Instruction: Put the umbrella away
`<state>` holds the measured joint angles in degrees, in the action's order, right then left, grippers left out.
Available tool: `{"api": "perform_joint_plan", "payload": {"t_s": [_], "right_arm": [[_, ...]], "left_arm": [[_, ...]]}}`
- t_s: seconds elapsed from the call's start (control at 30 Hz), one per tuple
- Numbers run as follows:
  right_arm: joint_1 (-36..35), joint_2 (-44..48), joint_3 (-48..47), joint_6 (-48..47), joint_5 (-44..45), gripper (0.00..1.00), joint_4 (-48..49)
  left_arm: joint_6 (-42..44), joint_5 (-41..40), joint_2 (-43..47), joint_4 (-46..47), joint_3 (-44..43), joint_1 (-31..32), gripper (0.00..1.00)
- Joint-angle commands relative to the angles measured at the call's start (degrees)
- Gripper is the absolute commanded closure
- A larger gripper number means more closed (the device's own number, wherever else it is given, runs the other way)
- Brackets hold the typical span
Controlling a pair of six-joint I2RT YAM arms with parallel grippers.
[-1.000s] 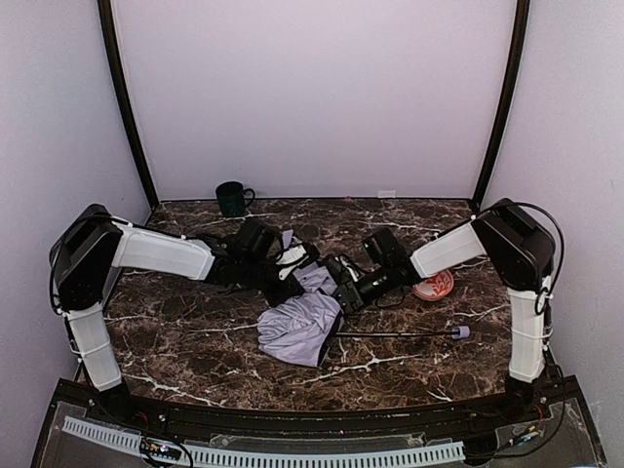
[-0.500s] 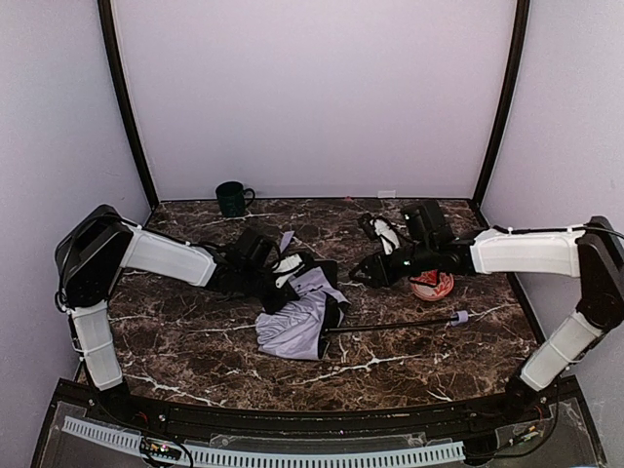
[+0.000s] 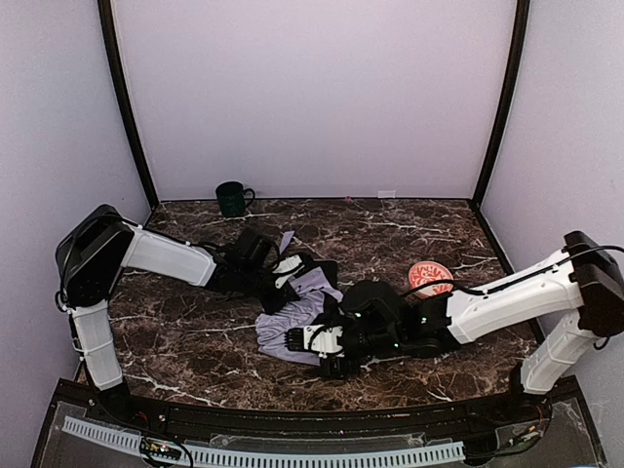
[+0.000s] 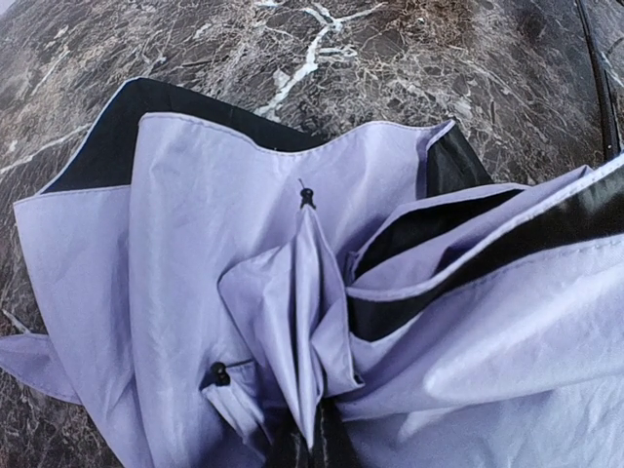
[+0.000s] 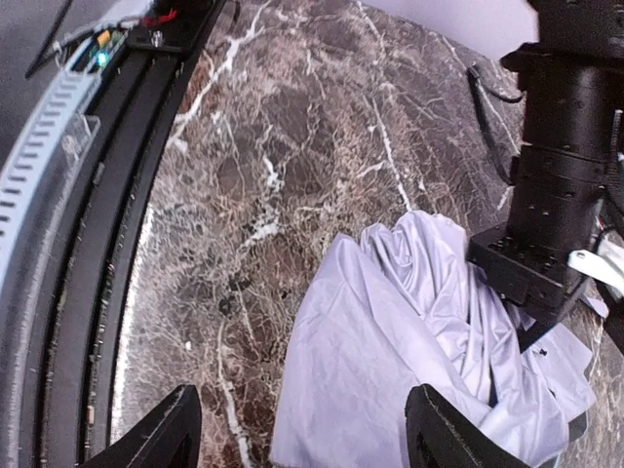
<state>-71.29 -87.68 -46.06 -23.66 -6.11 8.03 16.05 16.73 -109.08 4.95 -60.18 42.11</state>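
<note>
Folds of umbrella point(image 5: 390, 322) just ahead of right gripper point(image 5: 307, 429), spread wide and empty; left gripper point(image 3: 291, 276) pinching them from far side.

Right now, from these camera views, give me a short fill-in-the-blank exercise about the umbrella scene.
The left gripper is ____ on the umbrella fabric.
The right gripper hangs over that fabric with its jaws ____.
The dark green mug stands at the table's back ____ corner.
Missing words: shut; open; left.
</note>
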Motion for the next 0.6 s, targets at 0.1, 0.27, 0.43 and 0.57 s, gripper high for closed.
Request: {"api": "perform_joint_plan", "payload": {"t_s": [0.1, 0.27, 0.43, 0.57], "right_arm": [[-0.63, -10.93, -8.13, -14.89, 13.17, 0.36, -2.67], [0.41, -14.76, -15.38, -13.33, 19.94, 1.00, -8.21], [4.04, -13.32, -24.53, -2.64, 9.75, 1.00, -13.30], [10.74, -14.24, -24.45, 5.32, 3.83, 1.00, -10.91]], "left_arm": [[1.74, 1.58, -1.40, -6.34, 1.03, 0.07, 1.00], [2.29, 1.45, -1.32, -6.75, 1.08, -0.01, 1.00], [2.57, 2.41, -1.47, -6.03, 1.69, 0.08, 1.00], [2.59, 3.30, -1.40, -5.71, 1.94, 0.34, 1.00]]}}
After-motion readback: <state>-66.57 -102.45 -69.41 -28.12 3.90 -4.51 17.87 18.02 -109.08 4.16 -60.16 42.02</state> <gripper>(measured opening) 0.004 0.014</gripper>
